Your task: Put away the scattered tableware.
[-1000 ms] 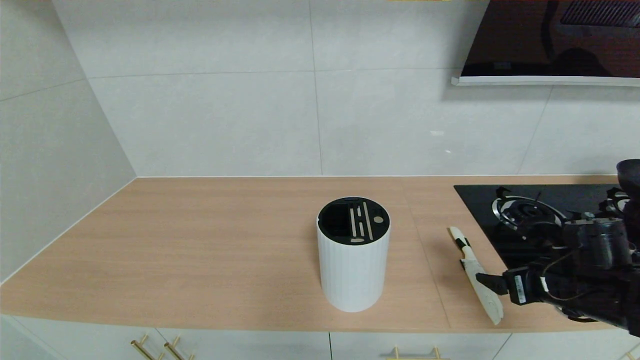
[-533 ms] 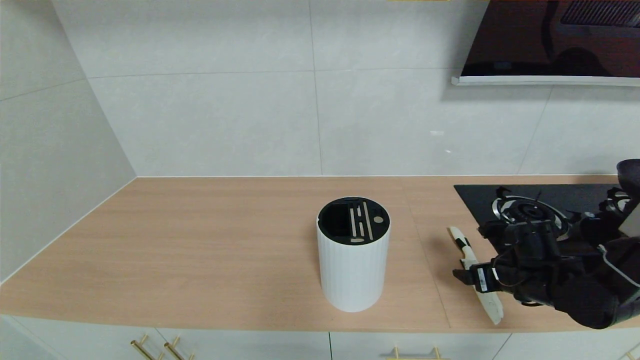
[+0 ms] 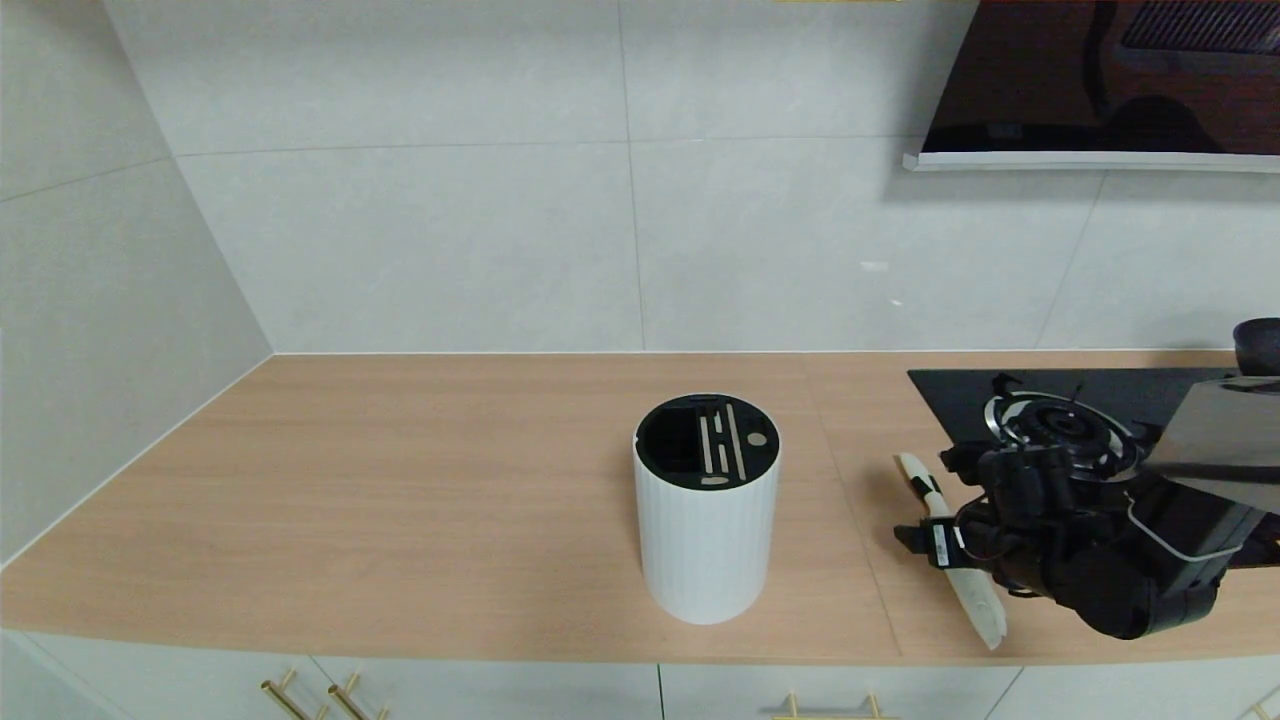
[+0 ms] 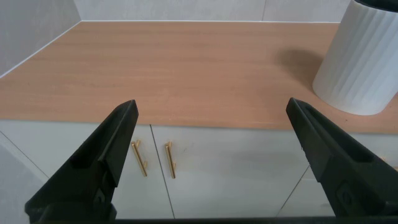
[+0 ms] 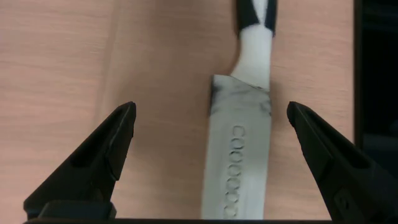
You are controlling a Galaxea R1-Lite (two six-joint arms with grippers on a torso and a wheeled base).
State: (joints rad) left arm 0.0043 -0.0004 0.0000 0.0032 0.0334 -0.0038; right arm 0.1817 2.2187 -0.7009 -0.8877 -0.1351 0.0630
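The knife [image 3: 985,612] lay flat on the worktop [image 3: 400,500], between the white ribbed holder [image 3: 707,530] and the black hob [image 3: 1050,400], just beside the hob's edge. Its handle pointed toward the wall and its blade tip toward the front edge. The blade was pale with grey marbling and a row of small oval marks; the handle was white with black bands. The right pincer [image 5: 210,118] hovered over the knife, spread wide on either side of the blade. The left pincer [image 4: 211,109] stood wide too, near the worktop's front edge.
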